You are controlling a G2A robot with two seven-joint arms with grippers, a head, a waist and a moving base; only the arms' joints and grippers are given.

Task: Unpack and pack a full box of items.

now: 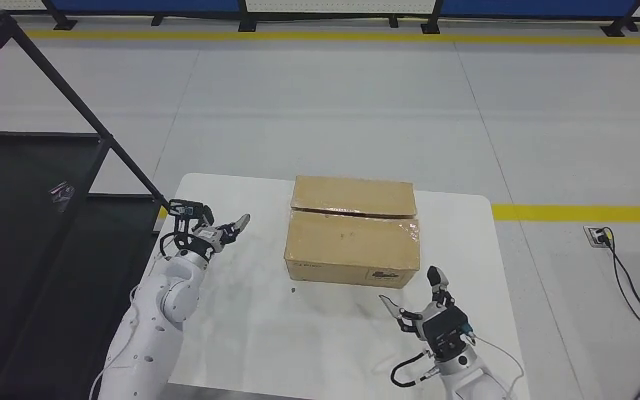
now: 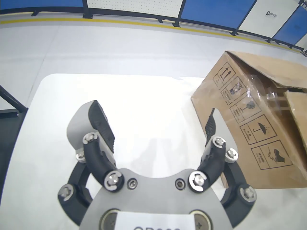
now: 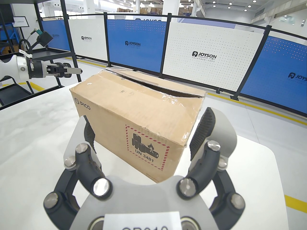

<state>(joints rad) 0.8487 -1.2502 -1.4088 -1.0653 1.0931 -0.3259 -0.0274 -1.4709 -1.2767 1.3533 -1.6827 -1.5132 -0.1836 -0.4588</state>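
Box (image 1: pixel 352 232) mid-table (image 1: pixel 250 330), flaps down, seam gaping, nothing out yet. Left gripper (image 2: pixel 153 113) beside box, right gripper (image 3: pixel 146 120) near its corner: fingers apart, empty. Unpacking, repacking all left.

Cardboard box (image 1: pixel 350 245) (flaps ajar) on table (image 1: pixel 260 320)

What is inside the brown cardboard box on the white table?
The brown cardboard box has its two top flaps folded down, leaving only a narrow dark gap between them. The flaps cover the inside, so no contents can be seen.
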